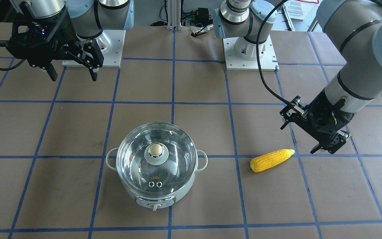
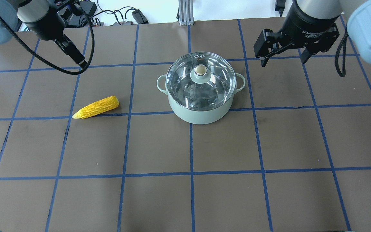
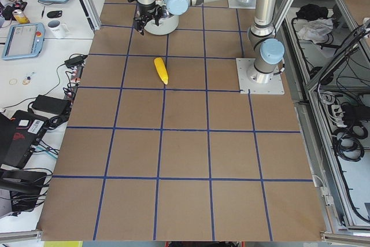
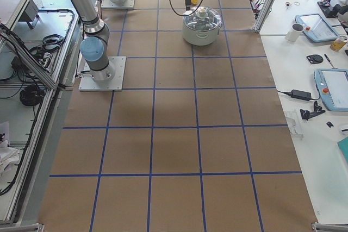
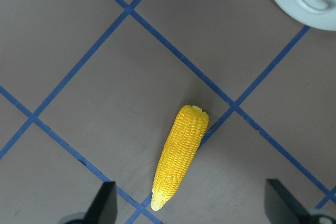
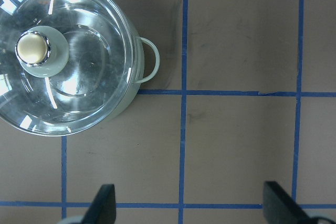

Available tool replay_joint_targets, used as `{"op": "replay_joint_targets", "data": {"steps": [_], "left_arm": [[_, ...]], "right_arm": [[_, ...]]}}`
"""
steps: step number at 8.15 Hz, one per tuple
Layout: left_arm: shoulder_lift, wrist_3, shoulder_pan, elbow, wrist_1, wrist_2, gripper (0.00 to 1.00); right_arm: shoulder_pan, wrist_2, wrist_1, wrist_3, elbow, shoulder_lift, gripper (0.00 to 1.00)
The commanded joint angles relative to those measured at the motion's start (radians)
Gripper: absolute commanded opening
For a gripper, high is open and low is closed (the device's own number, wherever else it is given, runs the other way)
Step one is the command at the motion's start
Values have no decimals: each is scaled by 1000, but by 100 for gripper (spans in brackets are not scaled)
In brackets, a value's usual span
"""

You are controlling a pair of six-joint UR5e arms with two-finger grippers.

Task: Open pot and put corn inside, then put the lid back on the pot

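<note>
overhead exterior: pot [image 2: 201, 112] stands upright near mid-table, a little to the far side. lid [image 2: 212, 91] is seated on it, level, steel rim on the pot's rim all round. the lid's knob [image 2: 200, 69] points up. the steel interior shows through the glass and nothing can be seen inside. loop handles [image 2: 161, 84] stick out to the pot's left and right. in the front-facing view the control knob [image 1: 156, 206] is on the pot's far side, away from the robot. the lid's two vent rings [image 1: 155, 184] sit on that same side.

corn [image 2: 96, 107] lies flat on the table [image 2: 159, 145], well apart from the pot, to its left. the thick end is toward the pot. the tapered tip points left and slightly nearer the robot, and ends at a blue tape line [image 2: 37, 118]. nothing touches the corn.

left gripper [image 1: 297, 139]: released, fingers spread wide, holding nothing. it hangs above the table by the corn's tip end, clear of it. its wrist view looks straight down on the cob, with both fingers [image 5: 105, 203] at the bottom edge and the cob's tip between them. a corner of the pot shows at the top right of that view.

right gripper [image 2: 282, 61]: also released, fingers wide apart, empty. it is raised over the table to the right of the pot, not touching it. its wrist view has the lidded pot at upper left, with bare table between the fingers [image 6: 102, 203].

table is brown, gridded with blue tape.
</note>
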Motion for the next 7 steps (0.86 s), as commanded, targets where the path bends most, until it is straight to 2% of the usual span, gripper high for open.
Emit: {"op": "replay_joint_targets", "data": {"steps": [1, 2, 4, 7], "left_arm": [[-45, 25, 2, -83, 138, -4, 100], [-47, 24, 2, -146, 232, -9, 100], [-58, 33, 9, -233, 306, -7, 100], [-58, 164, 54, -293, 311, -6, 100]], "right_arm": [[1, 8, 22, 5, 0, -1, 100], [-12, 8, 19, -11, -1, 4, 100], [-18, -2, 22, -17, 0, 2, 100], [-19, 13, -1, -6, -7, 18, 100]]}}
